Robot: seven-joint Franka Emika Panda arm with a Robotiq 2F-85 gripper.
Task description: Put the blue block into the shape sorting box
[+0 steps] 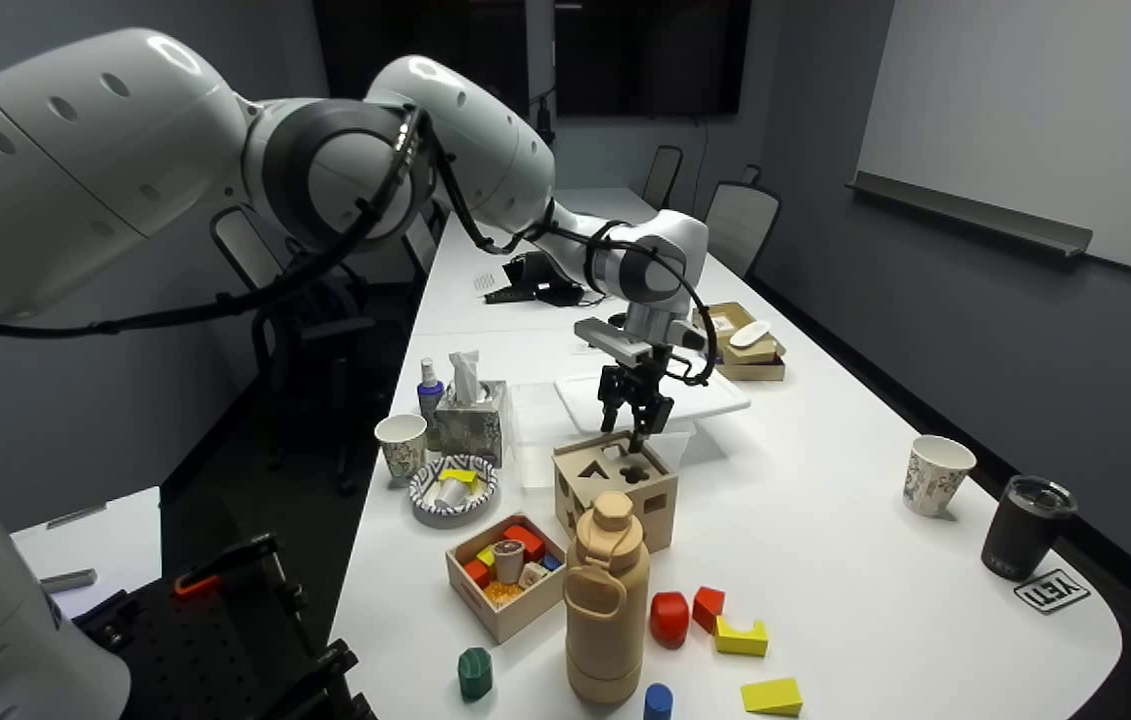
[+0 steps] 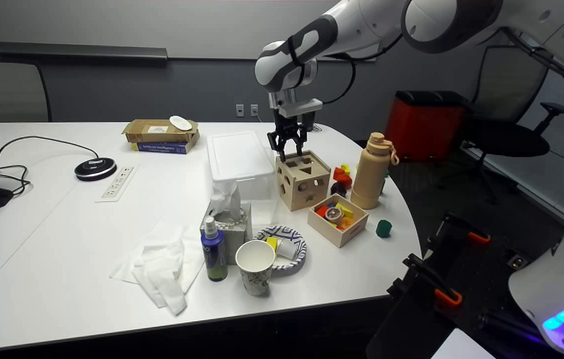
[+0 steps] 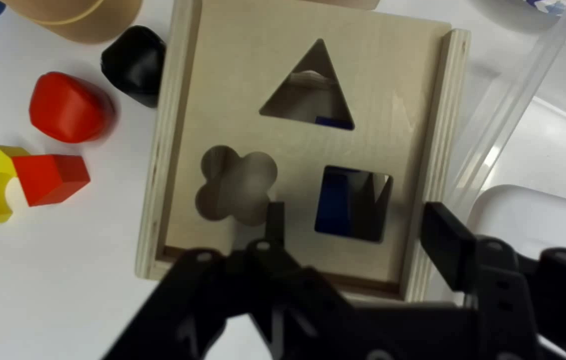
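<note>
Can make out the dark-blue block (image 3: 334,206) inside the wooden shape sorting box (image 3: 393,90), seen through the square cut-out (image 3: 354,204); cannot tell from the sliver of blue (image 3: 334,123) under the triangular cut-out (image 3: 308,90) whether one piece or two. Find the end effector (image 3: 358,232) released, with fingers (image 3: 448,245) spread, in the wrist view, either side of the square and nothing between, probably centred so for a straight drop. Would judge the placing done, with only lifting clear left.
</note>
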